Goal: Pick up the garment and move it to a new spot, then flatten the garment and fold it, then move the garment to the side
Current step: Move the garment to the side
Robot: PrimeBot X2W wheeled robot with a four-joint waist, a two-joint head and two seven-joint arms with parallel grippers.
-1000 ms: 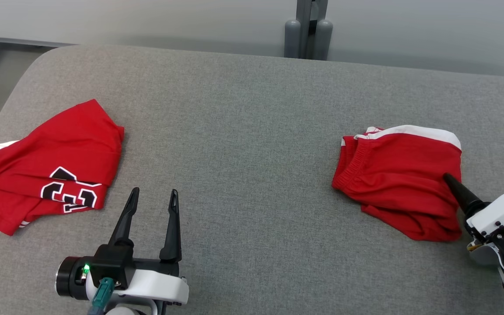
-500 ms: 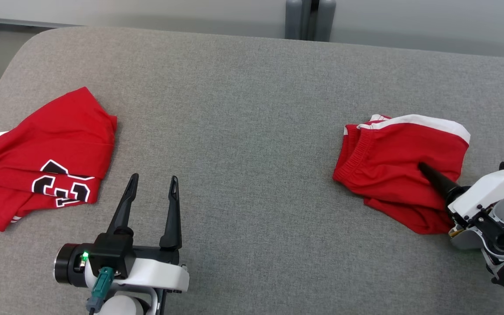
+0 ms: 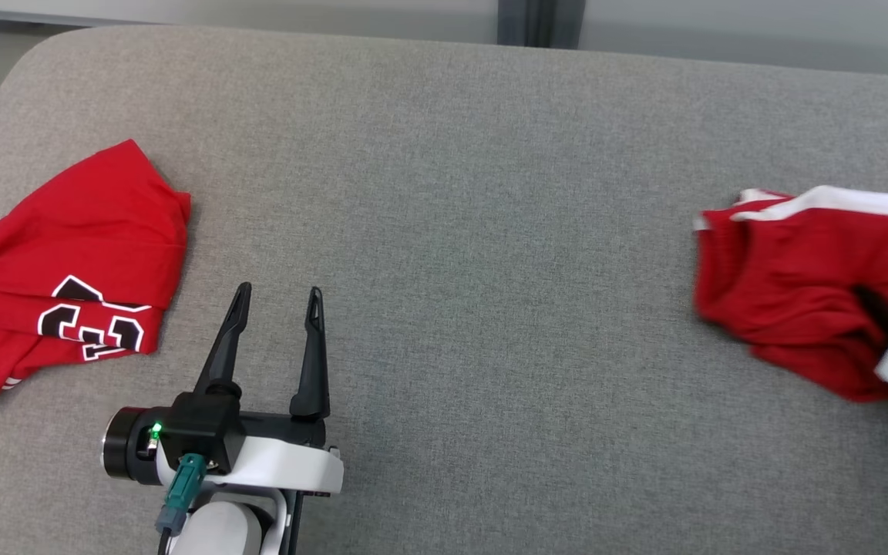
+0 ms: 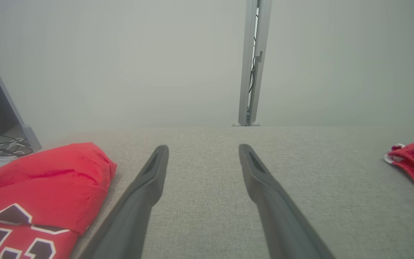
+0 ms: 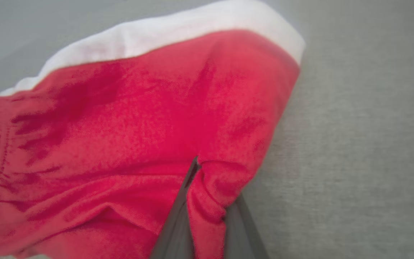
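The garment (image 3: 791, 270), red shorts with a white band, lies bunched at the right of the grey table (image 3: 452, 193); in the right wrist view the garment (image 5: 138, 118) is seen up close. My right gripper (image 3: 866, 299) is shut on a fold of its red cloth, and that pinched fold stands between the right gripper (image 5: 201, 172) fingers. My left gripper (image 3: 279, 290) hovers open at the lower left, holding nothing. Through the left gripper (image 4: 203, 147) fingers I see bare table, with the garment (image 4: 413, 162) at the far right.
A red jersey (image 3: 66, 262) with black and white numbers lies at the table's left edge, just left of my left gripper, and the jersey (image 4: 38, 180) also shows in the left wrist view. A grey post (image 4: 252, 64) stands behind the table's far edge.
My right gripper has shut on a fold of the garment and drawn it rightward, its image blurred. The head camera has tilted down a little. The left gripper has kept its place.
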